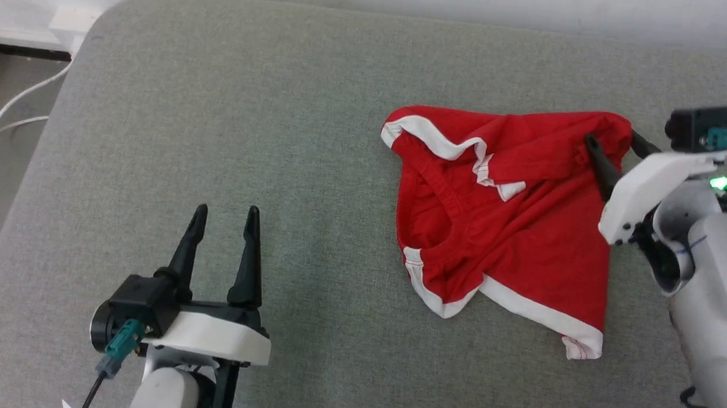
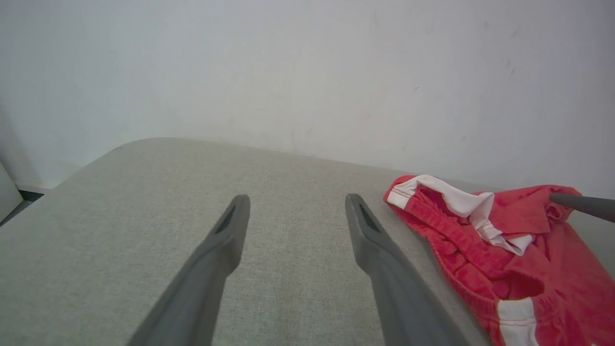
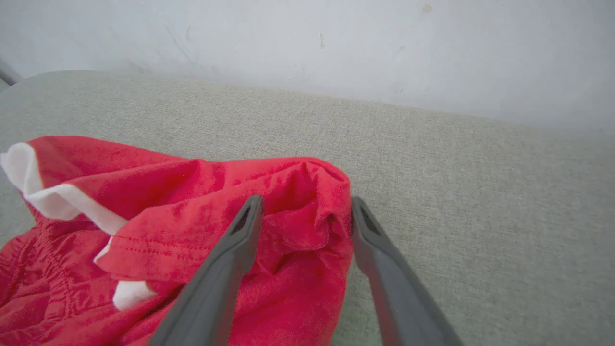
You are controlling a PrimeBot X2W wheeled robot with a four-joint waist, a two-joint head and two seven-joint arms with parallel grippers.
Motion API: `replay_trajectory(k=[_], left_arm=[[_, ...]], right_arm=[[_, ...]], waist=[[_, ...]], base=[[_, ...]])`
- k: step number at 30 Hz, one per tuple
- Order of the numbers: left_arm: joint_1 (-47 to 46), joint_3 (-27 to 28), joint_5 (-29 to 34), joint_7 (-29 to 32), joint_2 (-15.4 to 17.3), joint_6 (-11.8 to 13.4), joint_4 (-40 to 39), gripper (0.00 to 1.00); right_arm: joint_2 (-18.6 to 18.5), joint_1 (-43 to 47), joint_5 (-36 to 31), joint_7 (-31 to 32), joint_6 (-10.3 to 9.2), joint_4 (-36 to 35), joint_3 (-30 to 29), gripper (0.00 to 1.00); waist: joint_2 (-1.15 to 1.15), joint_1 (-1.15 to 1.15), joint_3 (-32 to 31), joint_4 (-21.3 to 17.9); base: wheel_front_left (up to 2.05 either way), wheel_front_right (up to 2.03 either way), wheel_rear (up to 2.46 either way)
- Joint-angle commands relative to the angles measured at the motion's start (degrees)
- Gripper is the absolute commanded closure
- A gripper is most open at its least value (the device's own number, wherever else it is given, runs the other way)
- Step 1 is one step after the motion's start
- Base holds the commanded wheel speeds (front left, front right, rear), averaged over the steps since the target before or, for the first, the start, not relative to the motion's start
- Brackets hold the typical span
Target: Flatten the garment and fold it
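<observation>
Red shorts (image 1: 512, 224) lie crumpled right of centre on the grey cushion (image 1: 220, 97), their far right corner between the spread fingers of the right gripper (image 3: 306, 202) — the nearer arm — while the left gripper (image 1: 226, 212), also spread, sits well off to their left.
</observation>
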Motion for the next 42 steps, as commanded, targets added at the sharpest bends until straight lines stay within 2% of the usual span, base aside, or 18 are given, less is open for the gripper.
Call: replay_trajectory(k=[1, 8, 15, 21, 28, 33, 40, 42], left_arm=[[-0.52, 0.12, 0.28, -0.27, -0.25, 0.35, 0.31, 0.0], [1.74, 1.22, 1.92, -0.27, -0.25, 0.38, 2.83, 0.0], [2.66, 0.5, 2.42, -0.09, 0.21, -1.33, 4.93, 0.0], [0.62, -2.08, 1.52, 4.91, 0.42, -3.03, 6.5, 0.0], [-5.87, -9.44, -1.48, 15.79, 0.49, -5.67, 10.7, 0.0], [-11.81, -14.34, -4.89, 23.16, 2.12, -6.25, 17.98, 0.0], [-18.61, -24.29, -11.78, 30.3, 5.81, -6.32, 25.8, 0.0], [-20.08, -25.0, -13.6, 29.82, 6.44, -6.32, 27.42, 1.0]], right_arm=[[-0.06, 1.3, -0.4, -1.65, -0.04, 0.2, 0.28, 0.0], [0.25, 9.66, -3.62, -15.09, -0.04, -2.3, -0.03, 0.0], [3.14, 21.83, -7.43, -18.1, -0.04, -15.56, -4.75, 0.0], [7.67, 34.85, -11.73, -14.37, -0.04, -33.04, -8.47, 0.0], [11.36, 46.57, -14.63, -6.54, -0.04, -48.72, -9.38, 0.0], [12.14, 50.04, -15.28, -2.71, -0.04, -53.82, -8.4, 0.0], [12.69, 50.57, -14.94, -1.74, -0.04, -55.02, -8.32, 0.0], [12.83, 50.8, -14.72, -1.78, -0.04, -54.85, -8.35, 0.0]], waist=[[0.0, 0.0, -1.44, -0.91], [0.0, 0.0, -6.52, -3.33], [0.0, 0.0, -10.02, -5.72], [0.0, 0.0, -11.6, -7.76], [0.0, 0.0, -12.36, -10.4], [0.0, 0.0, -12.15, -13.01], [0.0, 0.0, -11.44, -14.96], [0.0, 0.0, -11.25, -15.1]], base=[[0.0, 0.0, 0.0], [0.0, 0.0, 0.0], [0.0, 0.0, 0.0], [0.0, 0.0, 0.0], [0.0, 0.0, 0.0], [0.0, 0.0, 0.0], [0.0, 0.0, 0.0], [0.0, 0.0, 0.0]])
